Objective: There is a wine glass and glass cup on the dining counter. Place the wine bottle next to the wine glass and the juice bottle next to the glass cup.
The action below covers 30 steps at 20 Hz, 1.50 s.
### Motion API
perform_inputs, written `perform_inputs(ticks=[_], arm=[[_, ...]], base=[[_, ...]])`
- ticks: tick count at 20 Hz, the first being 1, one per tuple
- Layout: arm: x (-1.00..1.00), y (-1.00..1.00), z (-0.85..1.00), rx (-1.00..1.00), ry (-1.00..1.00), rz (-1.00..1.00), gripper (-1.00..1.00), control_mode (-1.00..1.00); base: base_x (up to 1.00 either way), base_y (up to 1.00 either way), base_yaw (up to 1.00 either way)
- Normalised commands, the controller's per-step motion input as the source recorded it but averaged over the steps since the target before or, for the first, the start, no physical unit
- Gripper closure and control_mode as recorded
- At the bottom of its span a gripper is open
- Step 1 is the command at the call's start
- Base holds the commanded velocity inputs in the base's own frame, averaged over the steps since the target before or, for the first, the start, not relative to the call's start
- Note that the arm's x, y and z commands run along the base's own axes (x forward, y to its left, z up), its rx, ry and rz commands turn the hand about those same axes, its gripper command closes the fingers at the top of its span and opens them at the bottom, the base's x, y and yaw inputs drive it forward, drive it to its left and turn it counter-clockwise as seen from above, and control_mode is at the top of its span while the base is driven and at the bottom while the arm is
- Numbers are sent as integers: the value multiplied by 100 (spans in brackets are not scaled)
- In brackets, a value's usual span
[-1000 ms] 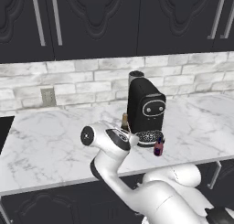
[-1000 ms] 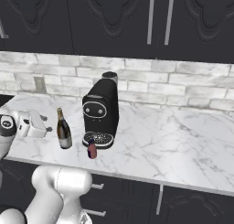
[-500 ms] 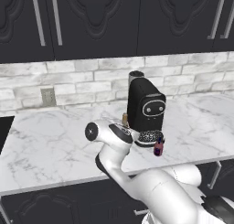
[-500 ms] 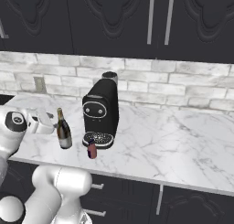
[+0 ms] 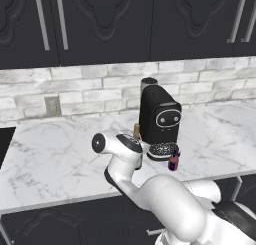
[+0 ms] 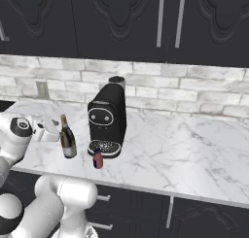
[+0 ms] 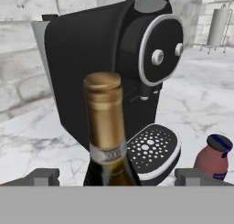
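The wine bottle [image 7: 107, 127], dark with a gold-topped neck, stands on the wall counter [image 6: 185, 154] just left of a black coffee machine [image 6: 107, 120]. My gripper [image 7: 116, 176] is open, and its fingertips [image 7: 43, 176] stand wide on either side of the bottle without touching it. From the right base view the gripper [image 6: 54, 131] reaches in from the left, close to the wine bottle [image 6: 67, 140]. The juice bottle [image 6: 98, 158], small and purple-red, stands in front of the machine's drip tray, also seen as the juice bottle [image 7: 214, 158]. The wine glass, glass cup and dining counter are out of view.
The coffee machine [image 5: 159, 120] stands right behind the wine bottle's gold top [image 5: 136, 131] and the juice bottle [image 5: 173, 160]. A brick backsplash [image 6: 194, 91] and dark upper cabinets close the back. A grey cylinder on a stand [image 7: 218, 26] sits far along the counter.
The hand has moved right along the counter toward the wine bottle, jaws staying wide. Both bottles and the coffee machine have not moved.
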Motion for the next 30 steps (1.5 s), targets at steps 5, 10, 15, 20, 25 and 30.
perform_inputs(ticks=[5,10,15,20,25,30], arm=[[13,0,-18,0,0,0,-100,-100],[5,0,-4,0,0,0,-100,-100],[0,-3,0,0,0,0,-100,-100],[0,-9,0,0,0,0,-100,-100],[0,-14,0,0,2,0,-100,-100],[8,-12,-4,0,2,0,-100,-100]], base=[[0,0,0],[0,0,0],[0,0,0],[0,0,0],[0,0,0],[0,0,0]])
